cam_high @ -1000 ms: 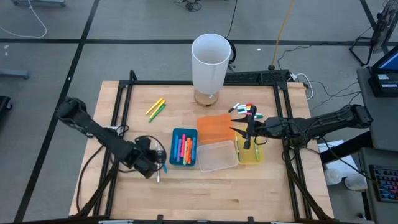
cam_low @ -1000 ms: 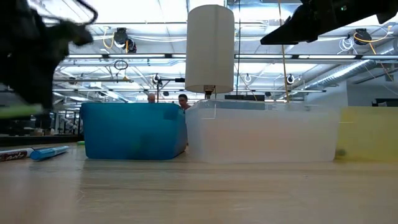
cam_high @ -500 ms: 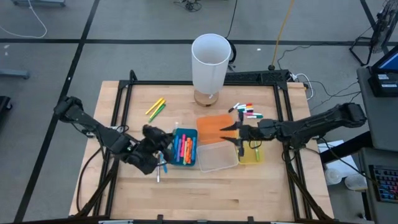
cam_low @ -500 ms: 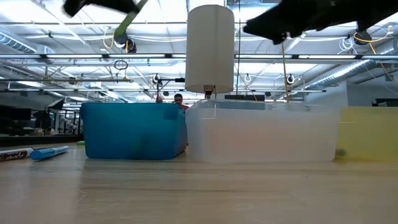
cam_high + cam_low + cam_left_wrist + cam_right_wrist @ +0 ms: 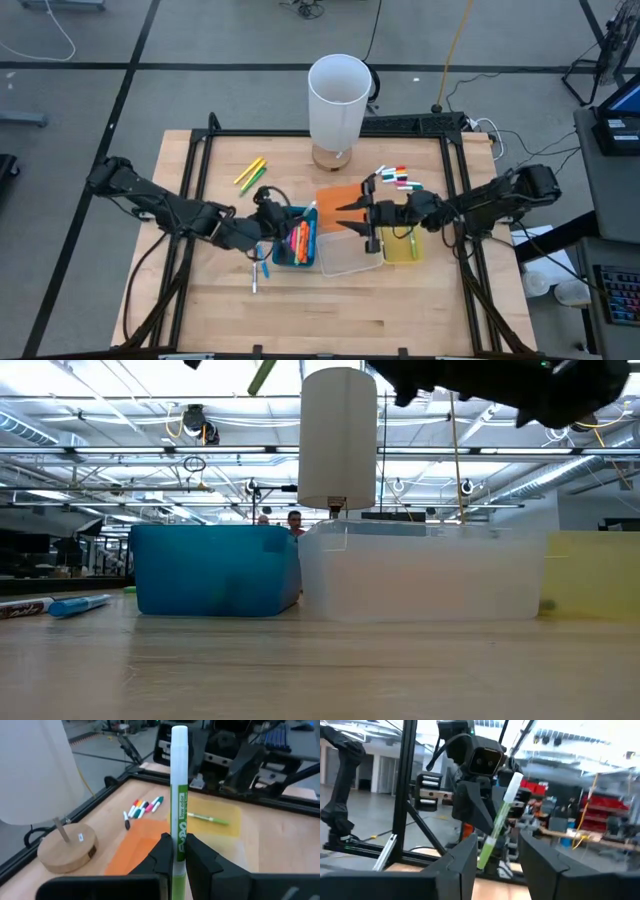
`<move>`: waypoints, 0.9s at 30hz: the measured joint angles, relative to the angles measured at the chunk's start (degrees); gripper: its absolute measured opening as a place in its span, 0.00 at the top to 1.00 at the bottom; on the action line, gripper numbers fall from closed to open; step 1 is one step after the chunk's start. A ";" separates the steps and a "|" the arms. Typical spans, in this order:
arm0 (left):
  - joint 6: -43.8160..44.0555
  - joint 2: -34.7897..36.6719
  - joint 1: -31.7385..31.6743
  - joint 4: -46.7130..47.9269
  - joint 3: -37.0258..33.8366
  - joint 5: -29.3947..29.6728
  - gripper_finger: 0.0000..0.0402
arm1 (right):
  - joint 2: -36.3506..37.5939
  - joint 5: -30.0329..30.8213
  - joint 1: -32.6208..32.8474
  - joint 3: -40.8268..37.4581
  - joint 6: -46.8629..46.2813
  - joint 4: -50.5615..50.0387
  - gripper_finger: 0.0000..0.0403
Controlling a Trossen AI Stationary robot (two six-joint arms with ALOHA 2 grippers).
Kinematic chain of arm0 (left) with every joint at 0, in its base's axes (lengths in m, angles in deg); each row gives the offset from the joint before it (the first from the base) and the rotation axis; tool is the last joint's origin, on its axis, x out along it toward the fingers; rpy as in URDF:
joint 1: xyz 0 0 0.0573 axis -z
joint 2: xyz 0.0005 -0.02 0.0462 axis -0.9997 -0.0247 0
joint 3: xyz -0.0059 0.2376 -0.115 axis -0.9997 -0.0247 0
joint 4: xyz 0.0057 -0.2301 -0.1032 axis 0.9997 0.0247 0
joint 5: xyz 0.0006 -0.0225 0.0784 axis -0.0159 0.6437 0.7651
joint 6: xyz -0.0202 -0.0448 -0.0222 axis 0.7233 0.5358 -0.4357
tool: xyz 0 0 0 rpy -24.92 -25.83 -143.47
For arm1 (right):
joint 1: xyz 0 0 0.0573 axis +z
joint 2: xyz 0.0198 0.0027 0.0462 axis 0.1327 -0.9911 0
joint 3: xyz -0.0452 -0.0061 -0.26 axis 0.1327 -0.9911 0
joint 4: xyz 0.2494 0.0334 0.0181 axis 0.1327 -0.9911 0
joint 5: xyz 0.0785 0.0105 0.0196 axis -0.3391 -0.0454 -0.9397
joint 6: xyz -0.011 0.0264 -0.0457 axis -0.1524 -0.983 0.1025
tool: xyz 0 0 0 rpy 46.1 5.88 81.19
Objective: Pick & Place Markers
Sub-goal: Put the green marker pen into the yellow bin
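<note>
My left gripper (image 5: pixel 272 212) is over the blue bin (image 5: pixel 284 252), shut on a green and white marker (image 5: pixel 302 209) that points toward the right arm. In the left wrist view the marker (image 5: pixel 179 795) sticks out ahead of my left gripper (image 5: pixel 179 847). My right gripper (image 5: pixel 346 215) is open and hangs level over the orange bin (image 5: pixel 347 199) and clear bin (image 5: pixel 352 257), facing the marker (image 5: pixel 499 822) a little way off. Several markers lie in the blue bin. Others lie on the table: two yellow ones and a green one (image 5: pixel 250 172) and a cluster (image 5: pixel 396 178). My left gripper pinches the marker by its green barrel (image 5: pixel 179 837), between the two fingers. The fingers come level from the table's left and the marker runs on along them. Its white end (image 5: pixel 179 737) is free and tilts upward. The marker is lifted clear above the blue bin.
A white lamp on a round wooden base (image 5: pixel 339 98) stands at the far edge. The yellow bin (image 5: pixel 402 250) holds a green marker. A blue marker (image 5: pixel 256 270) lies on the table near the blue bin. A black frame borders the table.
My left gripper has risen from low near the table's left side and moved right over the blue bin. It carries the green marker and has turned it toward the right arm. My right gripper has moved left from above the yellow bin to the orange and clear bins.
</note>
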 joint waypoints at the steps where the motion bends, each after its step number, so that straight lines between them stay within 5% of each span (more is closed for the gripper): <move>1: -0.47 -0.11 -0.54 0.07 0.00 -0.92 0.92 | -0.50 -1.15 -0.55 1.11 -0.91 -1.14 0.68; 9: -4.01 -1.30 -4.19 -1.34 0.06 -6.57 0.92 | -3.32 -5.06 -3.48 9.99 -2.05 -10.54 0.68; 27: -9.70 -1.41 -5.43 -5.13 0.00 -9.80 0.92 | -7.23 -7.81 -4.68 14.56 -3.64 -11.00 0.68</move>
